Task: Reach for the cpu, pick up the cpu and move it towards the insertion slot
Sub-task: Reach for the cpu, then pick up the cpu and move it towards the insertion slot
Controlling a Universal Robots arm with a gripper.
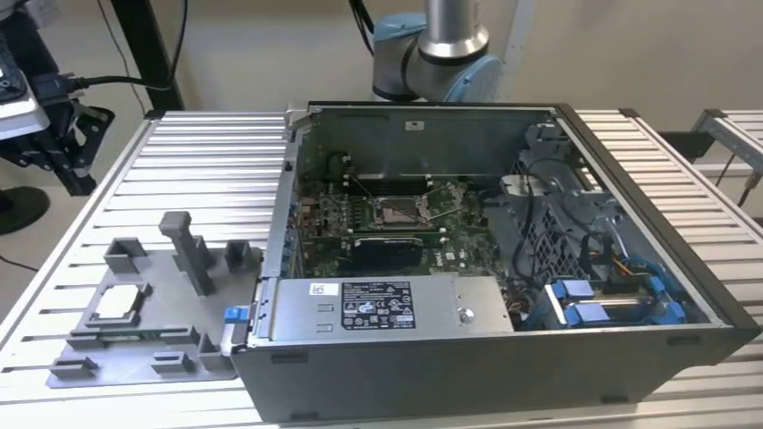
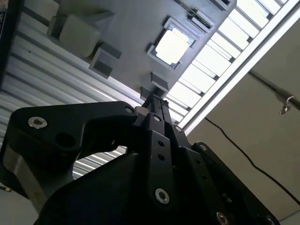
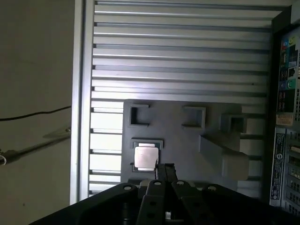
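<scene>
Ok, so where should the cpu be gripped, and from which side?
Probably by two opposite edges, coming straight down from above. The cpu lies flat, face up, in a shallow recess of the grey fixture tray. Its top is therefore the open side, and the recess frames it closely, leaving little room to reach in from beside it.

Low grey brackets (image 1: 188, 255) stand beside the cpu (image 1: 116, 305), open above.
</scene>
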